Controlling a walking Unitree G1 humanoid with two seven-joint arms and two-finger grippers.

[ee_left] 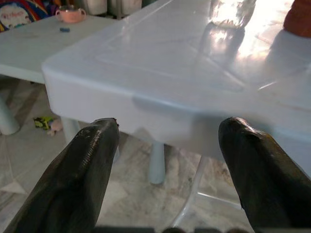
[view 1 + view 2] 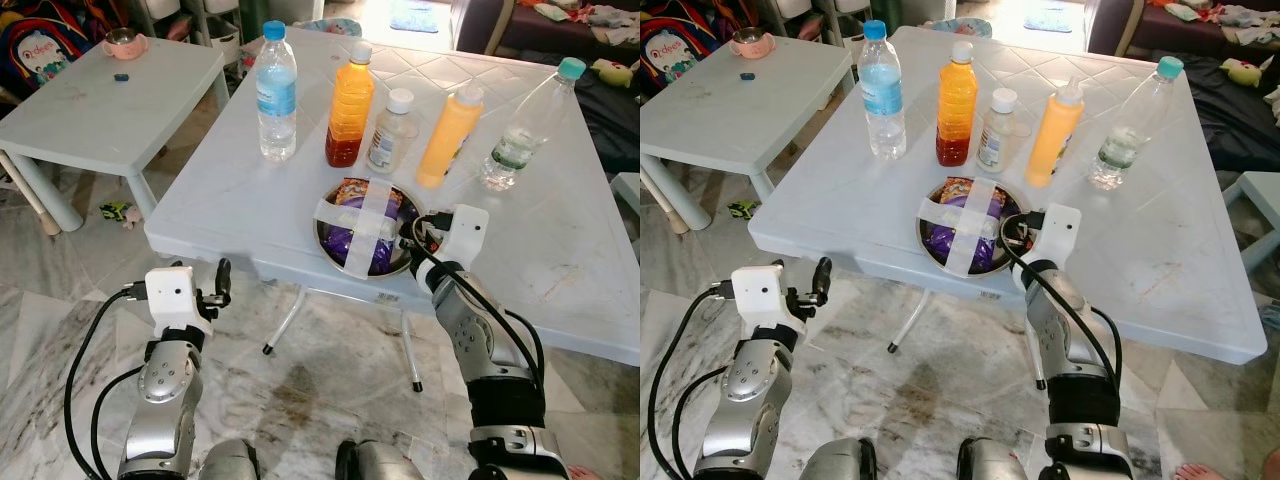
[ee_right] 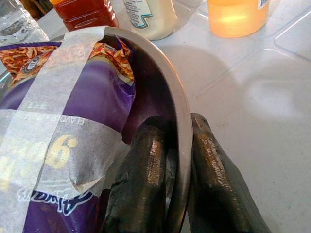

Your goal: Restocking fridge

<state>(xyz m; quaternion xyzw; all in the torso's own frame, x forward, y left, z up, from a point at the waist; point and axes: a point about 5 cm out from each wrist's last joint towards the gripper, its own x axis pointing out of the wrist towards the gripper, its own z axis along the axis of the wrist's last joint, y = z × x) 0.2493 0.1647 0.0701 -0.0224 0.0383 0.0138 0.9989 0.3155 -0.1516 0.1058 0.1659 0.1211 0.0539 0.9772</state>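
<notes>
Fingers of the right gripper (image 3: 180,184) pinch the right rim of a metal bowl (image 2: 325,240), one inside and one outside. The bowl sits near the near edge of a white table (image 2: 230,200) and holds a purple snack packet (image 3: 63,121) strapped down by a cross of pale tape (image 2: 362,222). Beyond the bowl stands a row: a water bottle with a blue cap (image 2: 276,92), an orange juice bottle (image 2: 350,105), a small clear bottle (image 2: 392,131), a yellow squeeze bottle (image 2: 450,135) and another clear bottle (image 2: 526,125) far right. The left gripper (image 1: 165,170) hovers spread open just before the table's near left corner, holding nothing. A smaller white table (image 2: 110,100) with a pink cup (image 2: 125,43) stands far left on the marble floor (image 2: 320,370).
</notes>
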